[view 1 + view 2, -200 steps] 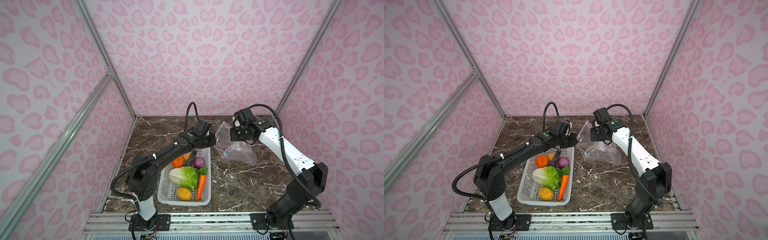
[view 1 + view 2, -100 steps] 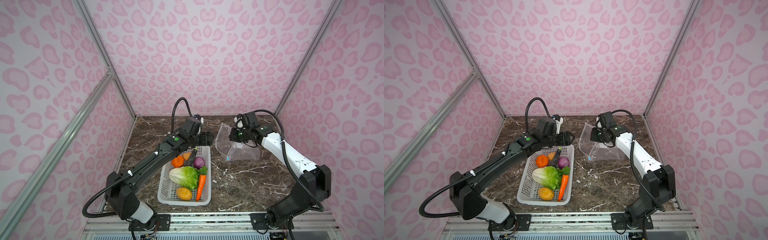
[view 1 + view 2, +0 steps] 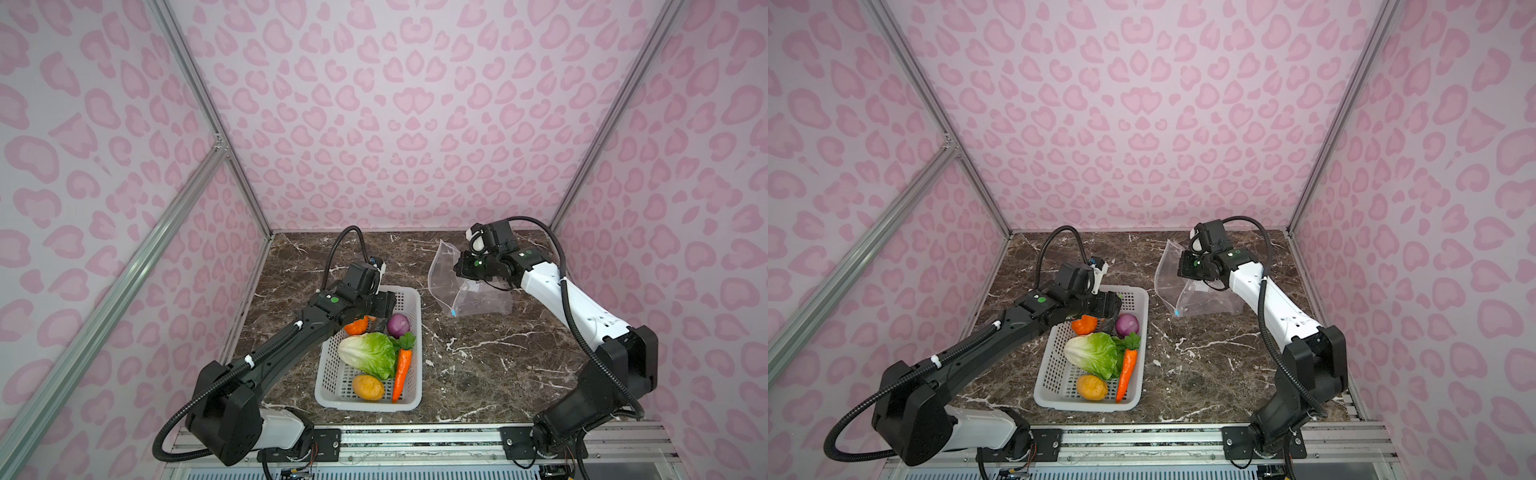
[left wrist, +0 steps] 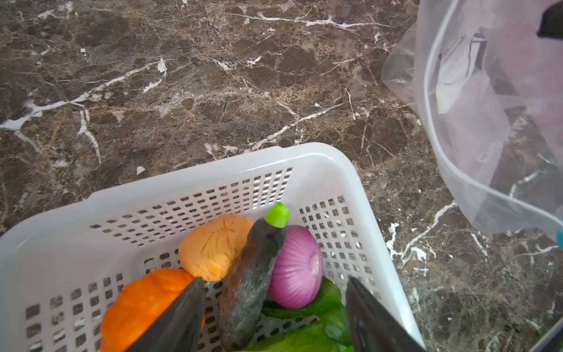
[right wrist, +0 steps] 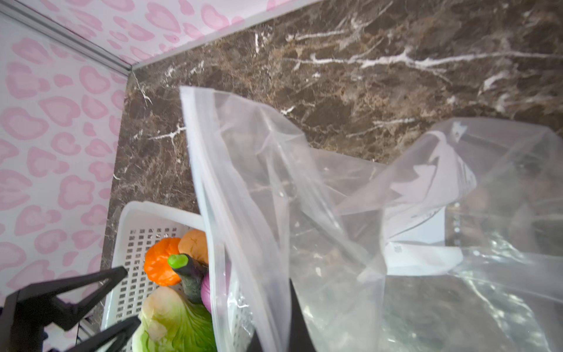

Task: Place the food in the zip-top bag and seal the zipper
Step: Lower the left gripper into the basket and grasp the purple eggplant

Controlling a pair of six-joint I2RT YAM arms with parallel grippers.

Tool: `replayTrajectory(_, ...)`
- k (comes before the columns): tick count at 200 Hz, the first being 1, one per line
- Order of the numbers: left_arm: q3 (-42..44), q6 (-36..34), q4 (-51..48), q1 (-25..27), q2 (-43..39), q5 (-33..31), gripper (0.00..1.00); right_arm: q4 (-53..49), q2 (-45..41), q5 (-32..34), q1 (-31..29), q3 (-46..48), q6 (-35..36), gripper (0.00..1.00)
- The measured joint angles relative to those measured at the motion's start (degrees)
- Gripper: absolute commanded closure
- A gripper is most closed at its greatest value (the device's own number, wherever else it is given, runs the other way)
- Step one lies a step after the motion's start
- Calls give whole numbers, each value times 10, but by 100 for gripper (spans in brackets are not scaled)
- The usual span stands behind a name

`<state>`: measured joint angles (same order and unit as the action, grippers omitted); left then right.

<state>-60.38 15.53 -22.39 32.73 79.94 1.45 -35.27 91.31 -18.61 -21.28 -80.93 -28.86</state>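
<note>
Jaws on the left gripper (image 4: 274, 279) stand wide apart and hold nothing. They hang over the far end of the basket (image 4: 213, 170), astride the eggplant piece (image 4: 253, 274). Those of the right gripper (image 3: 457, 267) are closed on the raised lip of the zip-top bag (image 3: 478, 293). The bag sits right of the basket and a little farther back, its body on the table (image 3: 478, 365). All the food (image 3: 1092, 353) lies in the basket; none is bagged.

We judge the step in hand to be picking the eggplant piece. It leans on the purple onion (image 4: 298, 268), with a pale orange round (image 4: 213, 247) and a ribbed orange round (image 4: 143, 298) close on its other side. We recommend lowering straight and closing across the dark body, not the green cap, so neither finger shoves a neighbour. The right arm should hold the mouth open towards the basket.

Both wrist views show that leaning contact; in both top views the gripper covers part of the eggplant. Only the top views take in the carrot (image 3: 402, 370) and the yellow-orange round (image 3: 368, 387) at the near end; they also show the zipper with its blue slider (image 3: 453, 312) at the bag's near left corner. The right wrist view shows the bag's whitish print patch (image 5: 426, 195) best.
</note>
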Motion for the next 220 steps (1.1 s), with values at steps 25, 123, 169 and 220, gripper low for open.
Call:
replayTrajectory(25, 5, -2, 31, 5, 36, -23, 32, 16, -17, -1, -1, 39, 0, 100)
replayTrajectory(123, -2, -7, 57, 10, 121, -51, 52, 45, -79, -6, -1, 121, -14, 100)
replayTrajectory(169, -3, -8, 58, 14, 134, -58, 83, 44, -82, -3, -1, 122, -13, 100)
replayTrajectory(220, -3, -13, 57, 18, 129, -64, 94, 41, -88, 9, -1, 120, -5, 95)
